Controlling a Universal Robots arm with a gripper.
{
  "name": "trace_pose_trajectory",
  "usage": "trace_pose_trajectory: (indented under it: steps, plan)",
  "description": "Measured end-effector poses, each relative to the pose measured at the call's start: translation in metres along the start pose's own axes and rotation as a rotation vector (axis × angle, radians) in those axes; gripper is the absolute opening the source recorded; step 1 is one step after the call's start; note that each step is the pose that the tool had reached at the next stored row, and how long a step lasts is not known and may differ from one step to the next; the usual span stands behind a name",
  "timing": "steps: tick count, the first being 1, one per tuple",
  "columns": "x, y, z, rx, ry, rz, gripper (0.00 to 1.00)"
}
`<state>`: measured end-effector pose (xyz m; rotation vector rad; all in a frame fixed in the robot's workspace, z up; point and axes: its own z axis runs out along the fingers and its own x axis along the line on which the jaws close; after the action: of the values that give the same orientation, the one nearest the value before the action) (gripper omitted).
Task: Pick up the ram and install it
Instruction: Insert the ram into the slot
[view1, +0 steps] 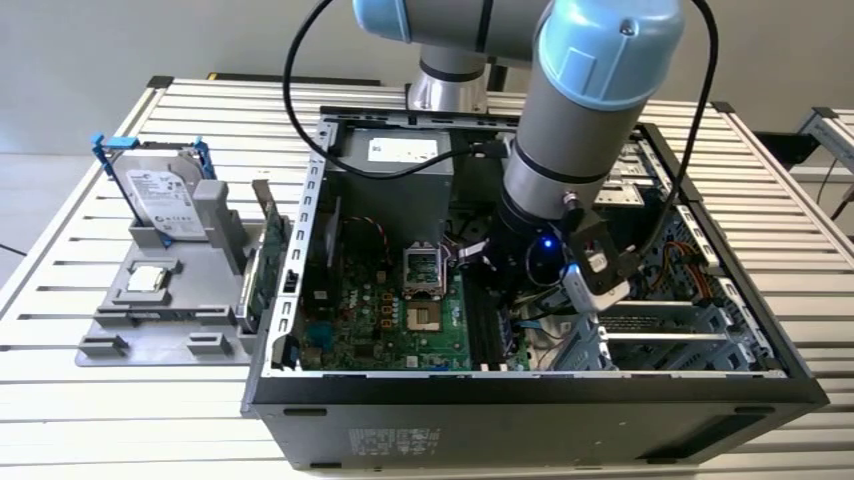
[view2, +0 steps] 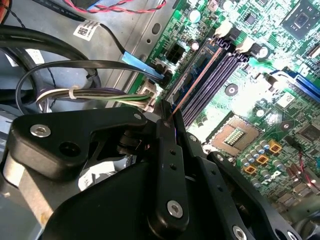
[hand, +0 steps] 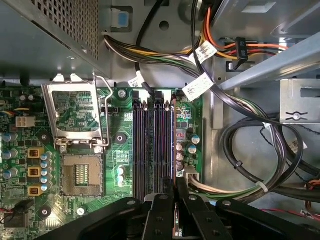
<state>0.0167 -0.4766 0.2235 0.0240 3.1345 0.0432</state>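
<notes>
The ram (hand: 173, 140) is a thin stick seen edge-on in both wrist views, its coppery edge (view2: 197, 80) running out from between the fingertips. My gripper (hand: 175, 192) (view2: 167, 117) is shut on it. The stick stands on edge along the outermost of the black memory slots (hand: 150, 145) (view2: 215, 75), beside a row of capacitors. Whether it is pressed into the slot I cannot tell. In the exterior view the gripper (view1: 514, 290) is low inside the open computer case, over the motherboard (view1: 387, 320).
Cable bundles (hand: 250, 150) lie close beside the slots, and the open processor socket (hand: 82, 175) is on their other side. A hard drive (view1: 167, 200) with blue rails and a green expansion card (view1: 267, 260) stand on a grey holder at the exterior view's left. The power supply (view1: 400, 155) sits at the case's back.
</notes>
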Motion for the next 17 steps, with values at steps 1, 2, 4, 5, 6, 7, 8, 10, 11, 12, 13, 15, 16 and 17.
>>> trace_pose_trajectory:
  steps: [1, 2, 4, 5, 6, 7, 8, 10, 11, 12, 13, 15, 16, 17]
  plan:
    - [0.0000, -0.0002, 0.0000, 0.0001, 0.0002, -0.001, 0.00]
    - [0.0000, -0.0008, -0.0001, 0.0002, 0.0006, -0.001, 0.00]
    - [0.0000, -0.0016, -0.0001, 0.0001, 0.0011, -0.003, 0.00]
    - [0.0000, -0.0017, -0.0001, 0.0001, 0.0011, -0.003, 0.00]
    - [0.0001, -0.0019, -0.0001, 0.0001, 0.0011, -0.003, 0.00]
    - [0.0001, -0.0019, -0.0001, 0.0000, 0.0012, -0.004, 0.00]
    - [0.0003, -0.0019, -0.0001, 0.0000, 0.0012, -0.004, 0.00]
    - [0.0008, -0.0020, 0.0000, 0.0000, 0.0012, -0.005, 0.00]
    - [0.0011, -0.0020, 0.0001, 0.0000, 0.0012, -0.005, 0.00]
    - [0.0015, -0.0021, 0.0001, 0.0000, 0.0012, -0.005, 0.00]
    - [0.0015, -0.0021, 0.0001, 0.0000, 0.0012, -0.006, 0.00]
    - [0.0016, -0.0023, 0.0006, 0.0000, 0.0013, -0.006, 0.00]
    - [0.0016, -0.0023, 0.0009, 0.0001, 0.0013, -0.006, 0.00]
    - [0.0016, -0.0023, 0.0012, 0.0001, 0.0013, -0.007, 0.00]
